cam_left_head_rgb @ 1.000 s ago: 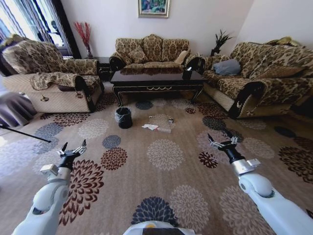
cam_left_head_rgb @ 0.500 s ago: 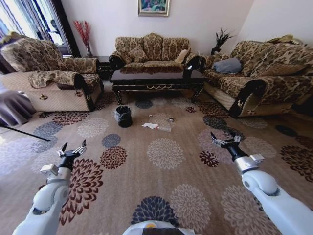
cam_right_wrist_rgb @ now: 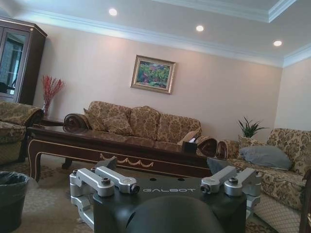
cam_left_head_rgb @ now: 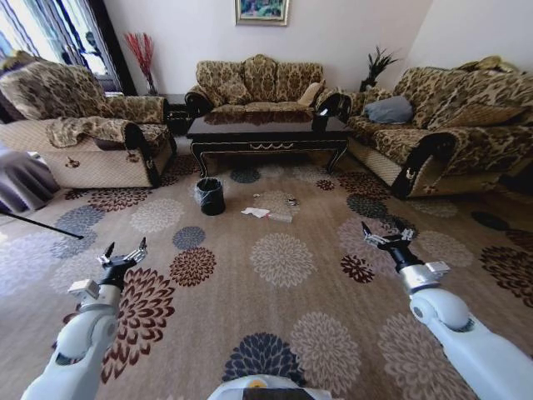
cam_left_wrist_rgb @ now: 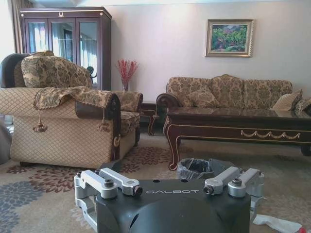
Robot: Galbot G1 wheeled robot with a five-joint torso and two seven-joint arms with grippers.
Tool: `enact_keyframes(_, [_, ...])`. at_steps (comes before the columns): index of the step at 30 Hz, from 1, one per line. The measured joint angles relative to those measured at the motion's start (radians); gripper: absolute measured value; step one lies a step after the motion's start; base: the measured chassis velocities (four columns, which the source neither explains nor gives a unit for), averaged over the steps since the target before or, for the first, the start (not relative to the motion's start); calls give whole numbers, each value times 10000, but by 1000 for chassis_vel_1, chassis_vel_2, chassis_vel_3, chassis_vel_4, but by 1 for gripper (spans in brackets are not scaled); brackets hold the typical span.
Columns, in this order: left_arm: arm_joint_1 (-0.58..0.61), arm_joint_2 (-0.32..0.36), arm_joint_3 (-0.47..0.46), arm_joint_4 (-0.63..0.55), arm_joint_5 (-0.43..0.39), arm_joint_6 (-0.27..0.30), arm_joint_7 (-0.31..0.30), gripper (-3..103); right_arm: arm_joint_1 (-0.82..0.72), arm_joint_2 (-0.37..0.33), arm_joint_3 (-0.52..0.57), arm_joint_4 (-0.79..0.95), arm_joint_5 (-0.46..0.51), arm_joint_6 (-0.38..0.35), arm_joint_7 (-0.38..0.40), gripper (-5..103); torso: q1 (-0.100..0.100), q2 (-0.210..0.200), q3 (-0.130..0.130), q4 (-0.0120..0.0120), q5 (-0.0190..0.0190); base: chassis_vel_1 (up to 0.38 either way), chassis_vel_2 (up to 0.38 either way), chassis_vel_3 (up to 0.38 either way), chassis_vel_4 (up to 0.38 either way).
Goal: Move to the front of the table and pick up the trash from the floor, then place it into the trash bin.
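Note:
The dark glossy table (cam_left_head_rgb: 265, 133) stands ahead across the patterned floor (cam_left_head_rgb: 283, 267), in front of the far sofa. Left of its front sits the black trash bin (cam_left_head_rgb: 210, 197). The trash lies right of the bin: a crumpled white paper (cam_left_head_rgb: 256, 212), a clear bottle (cam_left_head_rgb: 280, 218) and a small dark wrapper (cam_left_head_rgb: 291, 202). My left gripper (cam_left_head_rgb: 125, 250) is open above the carpet at the lower left. Lower right, my right gripper (cam_left_head_rgb: 386, 237) is open too. Both are far from the litter. The left wrist view shows the table (cam_left_wrist_rgb: 238, 128), the bin (cam_left_wrist_rgb: 195, 168) and white paper (cam_left_wrist_rgb: 277, 224).
An armchair (cam_left_head_rgb: 83, 133) stands at the left, a three-seat sofa (cam_left_head_rgb: 258, 87) behind the table and a long sofa (cam_left_head_rgb: 441, 133) along the right. A thin black rod (cam_left_head_rgb: 42, 225) lies on the carpet at far left. Open carpet stretches between me and the litter.
The whole head view has shifted slightly, so the camera has moved a little closer to the table. My right gripper sits slightly higher and further right in the picture.

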Motion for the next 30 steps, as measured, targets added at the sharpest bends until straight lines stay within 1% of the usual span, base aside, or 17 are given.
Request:
enact_keyframes(7, [42, -1, -20, -72, 0, 1, 3, 100, -1, 112, 0, -71, -244, 245, -127, 100, -118, -320, -204, 0, -1, 0, 0, 0, 0])
enact_keyframes(13, [90, -17, -41, -125, 0, 0, 6, 100, -30, 171, -8, -112, -288, 310, -46, 100, -193, -508, -317, 0, 0, 0, 0, 0, 0])
enact_keyframes(16, [118, -22, -58, -179, -1, 1, 6, 100, -40, 183, -11, -114, -290, 363, -48, 100, -235, -663, -429, 0, 0, 0, 0, 0, 0])
enact_keyframes(30, [205, -57, -101, -281, -5, 4, 7, 100, -74, 226, -57, -117, -344, 498, -128, 100, -395, -1188, -792, 0, 0, 0, 0, 0, 0])
